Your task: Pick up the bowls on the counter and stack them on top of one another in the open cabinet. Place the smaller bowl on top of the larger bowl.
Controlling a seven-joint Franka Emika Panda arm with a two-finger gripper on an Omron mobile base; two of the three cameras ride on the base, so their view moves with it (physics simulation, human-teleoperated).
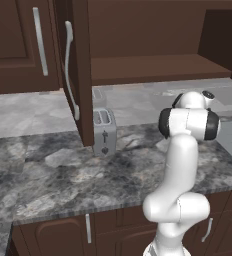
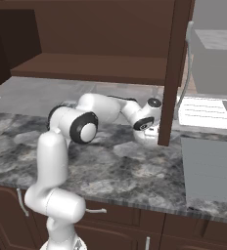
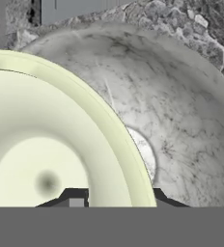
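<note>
Cream smaller bowl (image 3: 46, 144) sits clamped at its rim between the narrowed fingers of the gripper (image 3: 116, 195), overlapping the mottled larger bowl (image 3: 181, 125) on the table (image 3: 205, 24) beside the cabinet door (image 2: 176, 73). Step in hand looks like setting it down in the larger bowl; next calls for clearing that door toward the cabinet shelf (image 2: 96, 68)

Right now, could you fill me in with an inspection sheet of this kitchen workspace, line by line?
Surface: dark marbled counter.
Job's things: cream bowl close under the hand, overlapping the grey mottled bowl in the hand view; the cabinet is open, its shelf bare.
Clutter: silver toaster by the open cabinet door.
Grippers: gripper straddles the cream bowl's rim, one fingertip inside, one outside; grip not confirmed.
Cables: nothing seen.
Surroundings: brown drawers below the counter; closed cabinet to the left.
</note>
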